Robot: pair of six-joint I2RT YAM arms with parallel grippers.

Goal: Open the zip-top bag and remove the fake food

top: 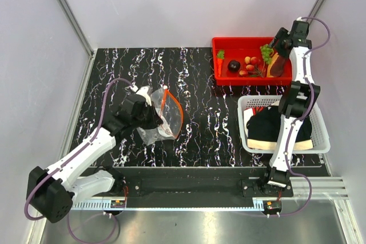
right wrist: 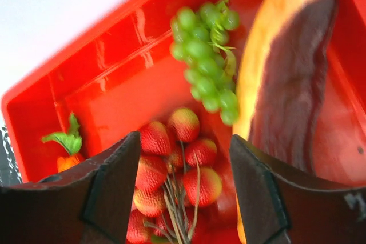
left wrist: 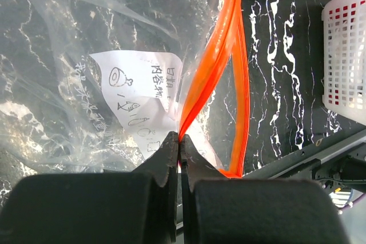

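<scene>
Basket (top: 245, 119) beside red tray (top: 246, 41), contents unclear

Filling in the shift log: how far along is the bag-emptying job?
Done: the zip-top bag gapes open and looks empty; carrot, purple piece, red cluster and grapes lie in the red tray. In hand: left gripper pinches the bag's zip strip; right gripper, open and empty, hangs over the tray. Left: seemingly nothing but letting go.

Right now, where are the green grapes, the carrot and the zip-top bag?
green grapes (right wrist: 207, 64): right wrist view, middle of the bunch.
carrot (top: 219, 67): top external view, its orange body.
zip-top bag (left wrist: 218, 55): left wrist view, its orange zip strip.
</scene>
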